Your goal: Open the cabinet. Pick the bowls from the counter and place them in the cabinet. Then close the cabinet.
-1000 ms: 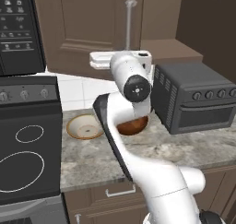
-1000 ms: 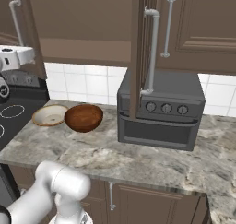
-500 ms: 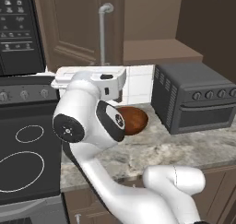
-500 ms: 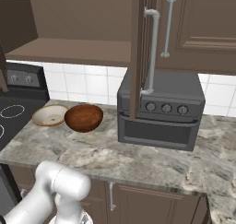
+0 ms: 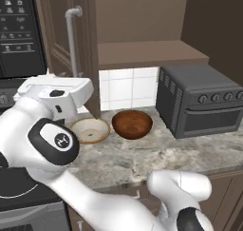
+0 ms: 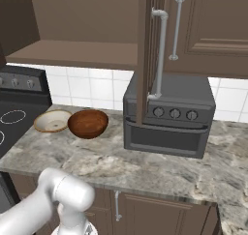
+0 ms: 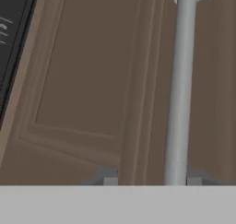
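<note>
The cabinet (image 5: pixel 147 52) stands open, its bare shelf in sight. Its left door (image 5: pixel 59 30) is swung out toward me, and the right door (image 6: pixel 145 60) shows edge-on. In the hand view my gripper (image 7: pixel 152 181) is open, close to the left door's panel. The silver bar handle (image 7: pixel 179 89) runs down between the tips, near the right fingertip (image 7: pixel 193 180). My white hand (image 5: pixel 53 91) hangs just below that door. Two bowls sit side by side on the counter (image 5: pixel 142 154): the cream-white one (image 5: pixel 90 130) (image 6: pixel 52 120) and the reddish-brown one (image 5: pixel 132 124) (image 6: pixel 88 123).
A black toaster oven (image 5: pixel 201 101) (image 6: pixel 169 118) stands on the counter right of the bowls, under the cabinet. The black stovetop (image 6: pixel 12 120) lies to their left. My own arm (image 5: pixel 52 144) fills the near left. Another cabinet door (image 6: pixel 213 26) on the right is closed.
The arm has swung left and the left cabinet door has swung wider open with it. Both bowls, earlier partly hidden behind the arm, now show in the left base view and have not moved.
</note>
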